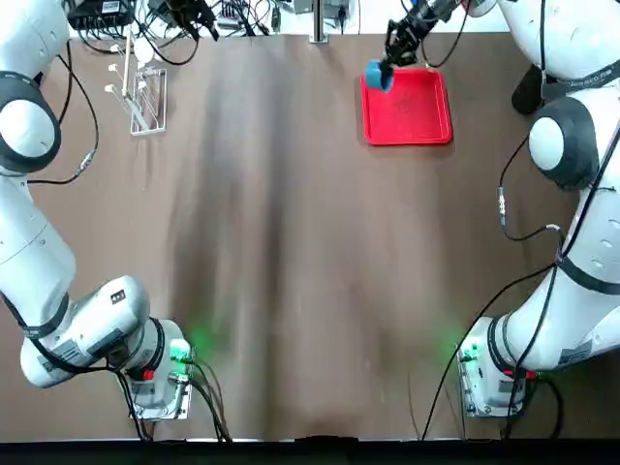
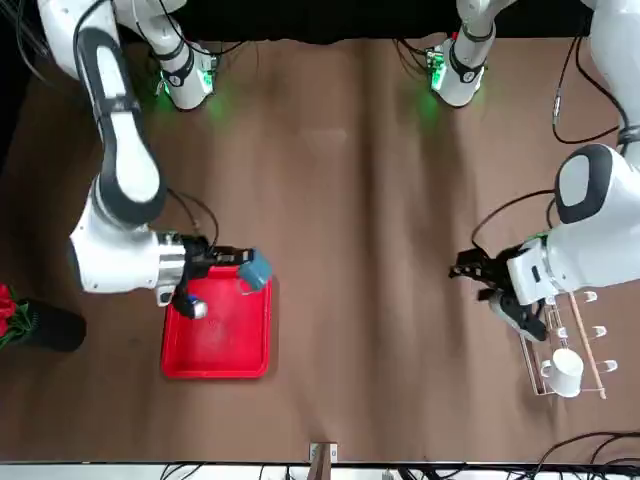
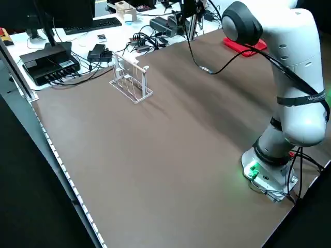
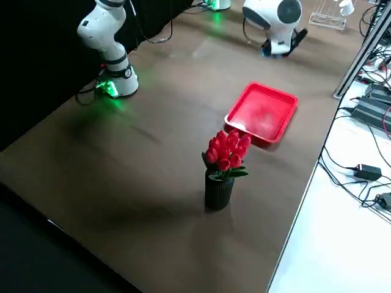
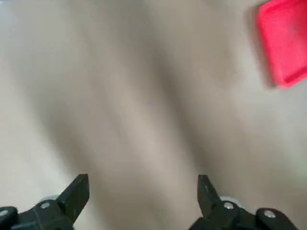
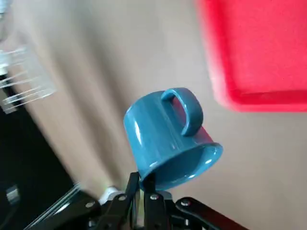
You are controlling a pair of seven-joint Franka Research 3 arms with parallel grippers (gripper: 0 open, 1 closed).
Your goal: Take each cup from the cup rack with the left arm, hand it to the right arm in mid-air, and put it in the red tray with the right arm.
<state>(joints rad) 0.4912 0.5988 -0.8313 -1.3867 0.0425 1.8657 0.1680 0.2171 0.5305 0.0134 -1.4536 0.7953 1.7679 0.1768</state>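
Jaws of the right gripper (image 6: 142, 179) pinch the blue cup (image 6: 165, 136) up by the red tray's (image 2: 215, 374) left side. It still needs putting in. The left gripper's (image 5: 143, 184) jaws are wide and empty. The white cup (image 2: 563, 372) waits on the rack (image 2: 536, 368), far left.

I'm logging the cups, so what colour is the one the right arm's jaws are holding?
Blue, clearest in the right wrist view.

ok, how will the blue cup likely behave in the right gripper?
The blue cup looks rigid, so it probably won't deform. Its glossy surface may be slippery. The right gripper pinches it only at the rim, so it could swivel if bumped.
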